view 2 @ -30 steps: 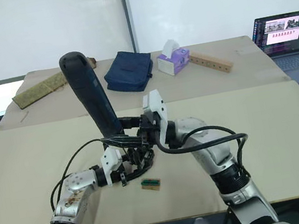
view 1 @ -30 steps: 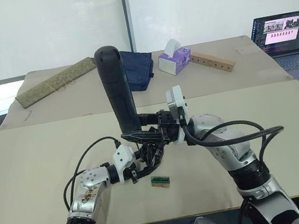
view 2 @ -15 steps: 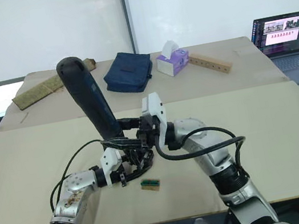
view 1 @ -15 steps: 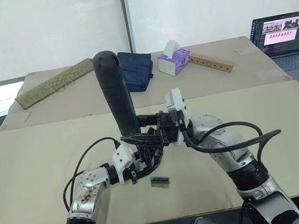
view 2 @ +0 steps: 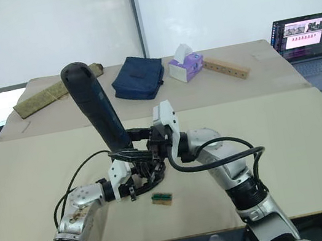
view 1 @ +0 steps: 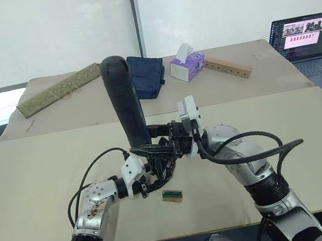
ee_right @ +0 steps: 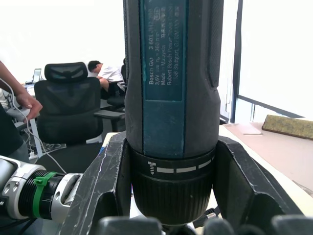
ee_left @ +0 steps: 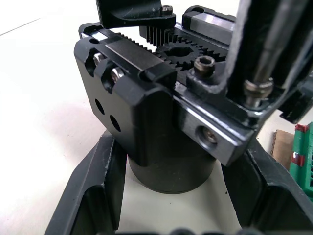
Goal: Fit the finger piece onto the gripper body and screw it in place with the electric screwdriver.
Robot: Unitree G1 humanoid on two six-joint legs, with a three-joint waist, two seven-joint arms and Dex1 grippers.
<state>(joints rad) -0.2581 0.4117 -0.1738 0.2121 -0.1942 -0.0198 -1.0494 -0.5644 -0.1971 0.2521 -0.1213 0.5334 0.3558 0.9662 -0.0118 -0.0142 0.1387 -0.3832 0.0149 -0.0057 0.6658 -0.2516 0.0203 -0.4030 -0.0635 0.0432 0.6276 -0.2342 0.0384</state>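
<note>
The electric screwdriver (view 1: 125, 102), a thick dark cylinder, stands nearly upright over the table's middle. My right gripper (ee_right: 171, 196) is shut around its lower collar. Its thin metal bit (ee_left: 276, 41) points down onto a screw (ee_left: 254, 88) in the gripper body (ee_left: 146, 98). That black geared body sits just above the table, with my left gripper (ee_left: 171, 169) shut on its round base. The finger piece (ee_left: 244, 44) stands on the body's rail right beside the bit. Another black finger (ee_left: 132, 12) rises at the body's far side.
A small green-and-tan block (view 1: 173, 196) lies just in front of the grippers. At the back are a woven mat (view 1: 59, 88), a blue bag (view 1: 145, 73), a tissue box (view 1: 187, 64), a holed wooden strip (view 1: 228, 66) and a laptop (view 1: 306, 39). A person's hand (ee_right: 24, 100) shows far off.
The screwdriver's top has leaned slightly to the left over the last second. Both grippers keep their holds at the same spot.
</note>
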